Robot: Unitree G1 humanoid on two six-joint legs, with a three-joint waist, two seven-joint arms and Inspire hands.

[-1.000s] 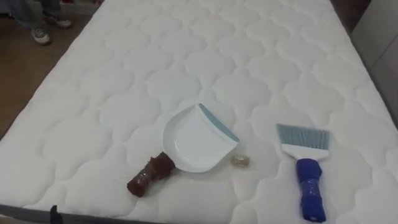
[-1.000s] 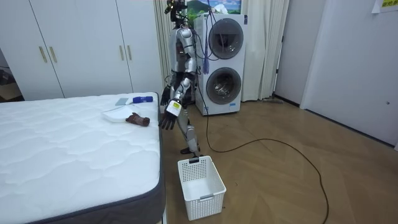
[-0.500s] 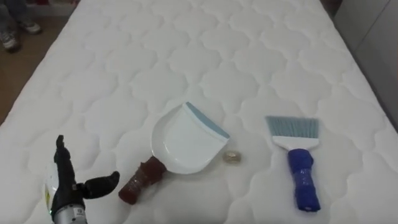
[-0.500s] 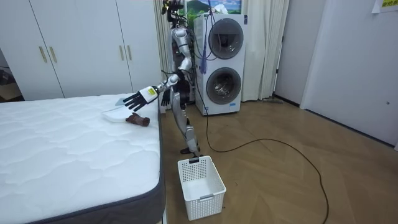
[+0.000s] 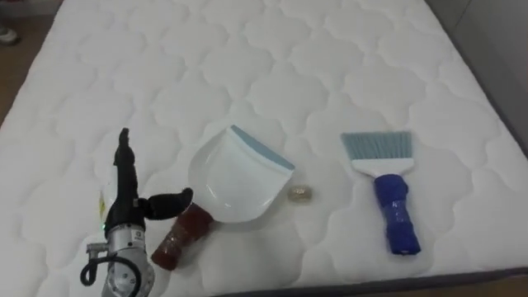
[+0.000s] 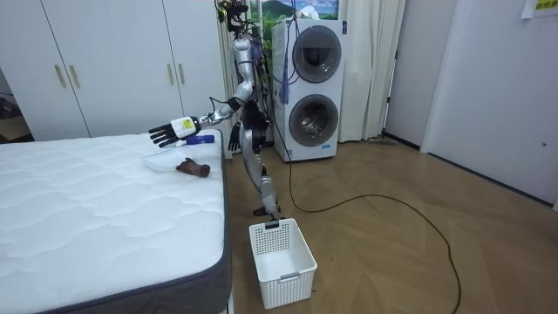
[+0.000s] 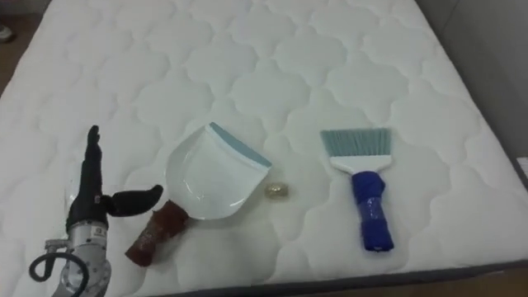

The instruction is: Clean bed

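A white dustpan with a brown-wrapped handle lies on the white quilted mattress near its front edge. A small crumpled bit of litter rests just right of the pan. Further right lies a brush with pale blue bristles and a blue handle. My left hand hovers open to the left of the pan's handle, fingers straight and pointing away, thumb stretched toward the handle without touching it. In the room view my right hand hangs by my side.
I stand at the bed's end in front of stacked washing machines. A white laundry basket sits on the wooden floor beside the bed. White wardrobes line the wall behind the bed.
My left arm has swung up from my side and out over the bed, beside the dustpan's handle. The eye view has tilted down toward the bed's near edge.
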